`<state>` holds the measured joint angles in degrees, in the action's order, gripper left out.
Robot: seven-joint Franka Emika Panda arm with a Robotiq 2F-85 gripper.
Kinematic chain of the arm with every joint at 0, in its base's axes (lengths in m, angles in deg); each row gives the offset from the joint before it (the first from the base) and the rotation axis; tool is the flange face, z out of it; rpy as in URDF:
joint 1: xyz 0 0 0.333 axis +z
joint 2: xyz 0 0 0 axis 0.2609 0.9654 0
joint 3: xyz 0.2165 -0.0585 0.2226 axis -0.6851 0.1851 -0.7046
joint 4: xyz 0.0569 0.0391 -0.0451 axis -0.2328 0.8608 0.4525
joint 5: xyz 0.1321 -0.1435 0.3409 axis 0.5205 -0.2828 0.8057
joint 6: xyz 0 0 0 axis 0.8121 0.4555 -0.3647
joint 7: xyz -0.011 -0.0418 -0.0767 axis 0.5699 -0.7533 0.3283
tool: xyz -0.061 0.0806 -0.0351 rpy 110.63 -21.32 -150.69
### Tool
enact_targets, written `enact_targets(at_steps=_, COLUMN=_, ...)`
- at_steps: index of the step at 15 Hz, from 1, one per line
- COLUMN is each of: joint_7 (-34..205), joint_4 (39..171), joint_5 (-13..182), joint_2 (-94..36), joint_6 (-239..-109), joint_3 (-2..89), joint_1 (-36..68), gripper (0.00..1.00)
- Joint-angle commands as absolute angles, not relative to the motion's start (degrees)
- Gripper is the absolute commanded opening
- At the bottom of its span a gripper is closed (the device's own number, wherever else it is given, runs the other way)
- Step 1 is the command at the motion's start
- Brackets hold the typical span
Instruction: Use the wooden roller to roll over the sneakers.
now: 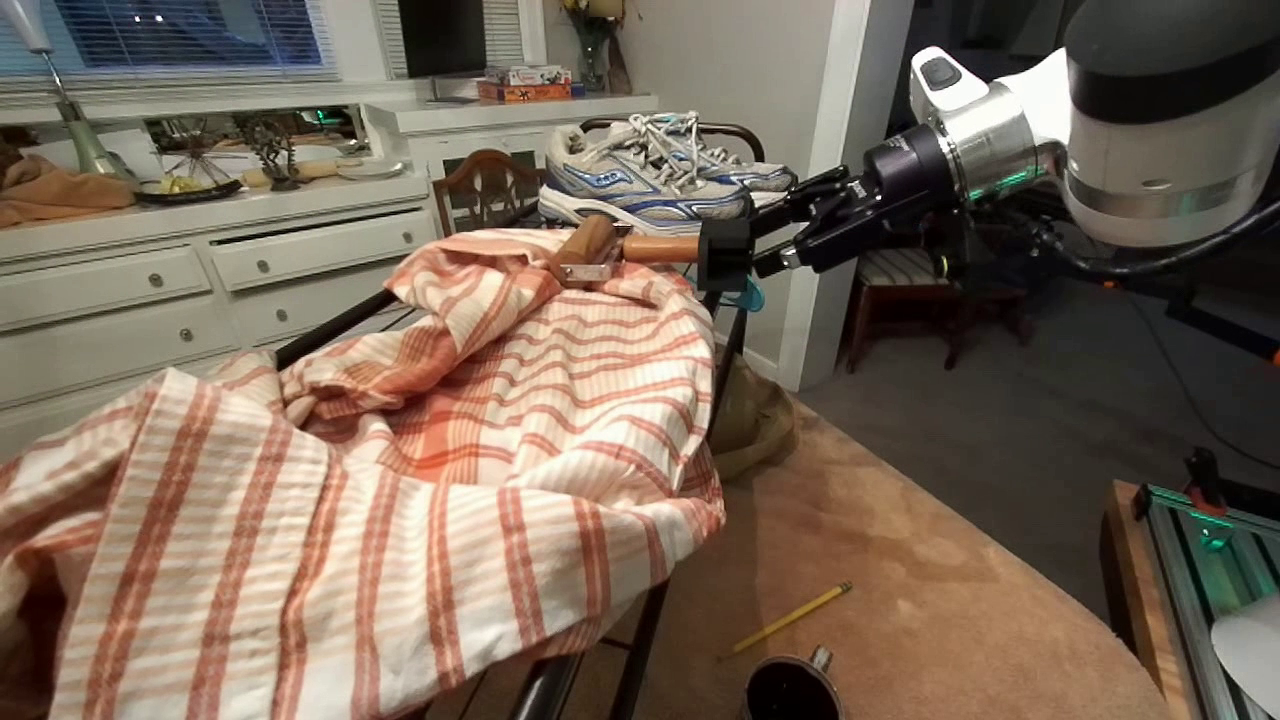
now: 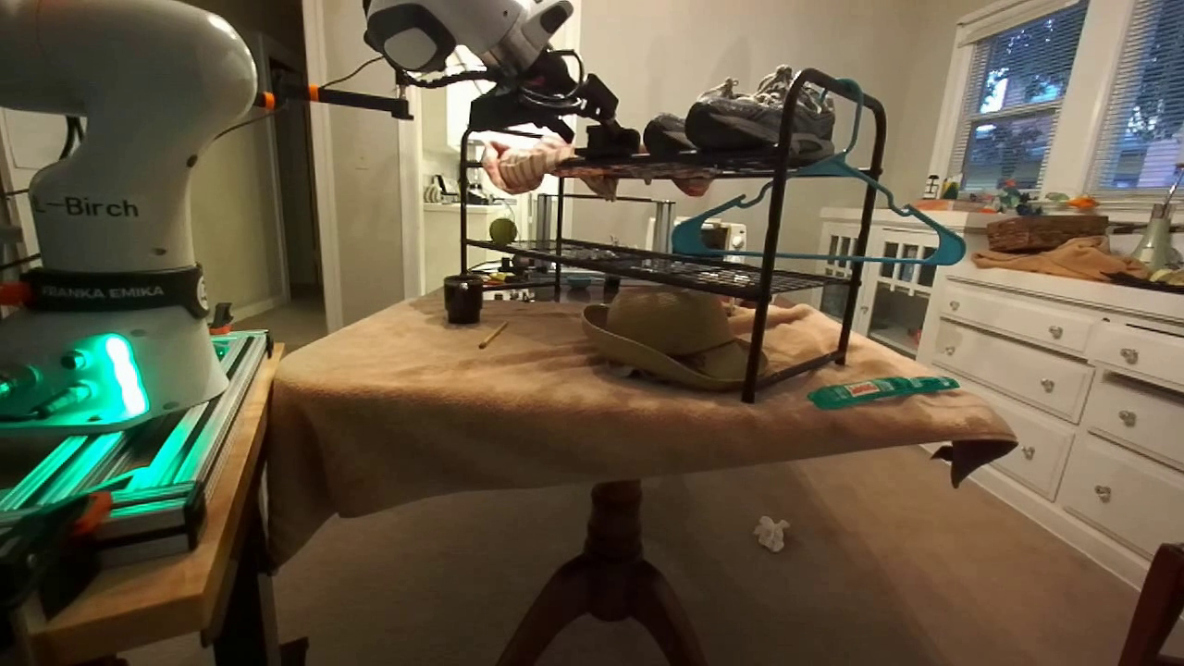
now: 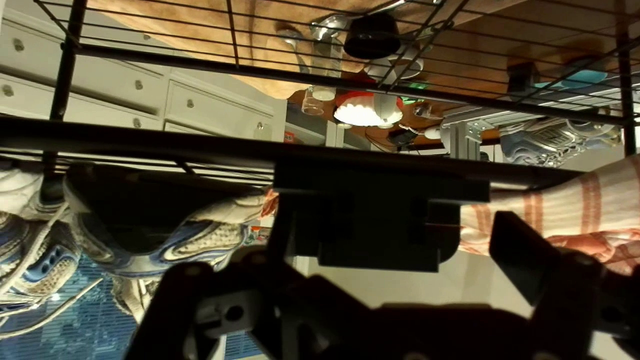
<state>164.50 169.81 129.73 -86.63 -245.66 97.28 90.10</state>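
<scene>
Striped cloth [image 1: 440, 430] is closest, draped over the top shelf of the rack [image 2: 766, 277]. Lower down, a mug [image 1: 790, 690] and a pencil [image 1: 795, 617] are on the table, prob. not part of the job.

Further back, the roller [image 1: 645, 248] lies on the far end of the cloth, just beside the sneakers; its handle runs into a black block [image 1: 724, 255].

Gripper [image 1: 763, 243] is right at that block. In the wrist view its fingers [image 3: 522, 257] stand spread w/ the block showing btwn them: clear gap on one side, can't tell re: contact on the other. So nothing's clenched AFAICT.

Behind, the sneakers [image 1: 645, 185] sit on the same shelf.

Progress: early, I'd say. Done: gripper seems lined up w/ the block. Left, prob.: clamp it, lift the roller off the cloth, bring it onto the sneakers & roll. No rolling going on rn.
</scene>
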Motion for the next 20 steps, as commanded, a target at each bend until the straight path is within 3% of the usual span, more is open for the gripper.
enact_targets(at_steps=1, joint_7=167.64, joint_4=169.81, joint_5=131.14, joint_2=-90.29, joint_6=-251.80, joint_3=100.47, joint_1=95.11, gripper=0.96)
enact_targets(at_steps=6, joint_7=168.44, joint_4=169.80, joint_5=130.40, joint_2=-93.14, joint_6=-256.53, joint_3=102.84, joint_1=98.65, gripper=1.00)
enact_targets(at_steps=12, joint_7=169.87, joint_4=169.79, joint_5=129.23, joint_2=-96.72, joint_6=-260.04, joint_3=105.52, joint_1=101.91, gripper=0.86)
enact_targets(at_steps=13, joint_7=170.16, joint_4=169.79, joint_5=129.03, joint_2=-97.35, joint_6=-260.44, joint_3=105.79, joint_1=102.26, gripper=0.79)
enact_targets(at_steps=20, joint_7=171.15, joint_4=169.77, joint_5=127.46, joint_2=-100.93, joint_6=-261.49, joint_3=107.65, joint_1=104.75, gripper=0.83)
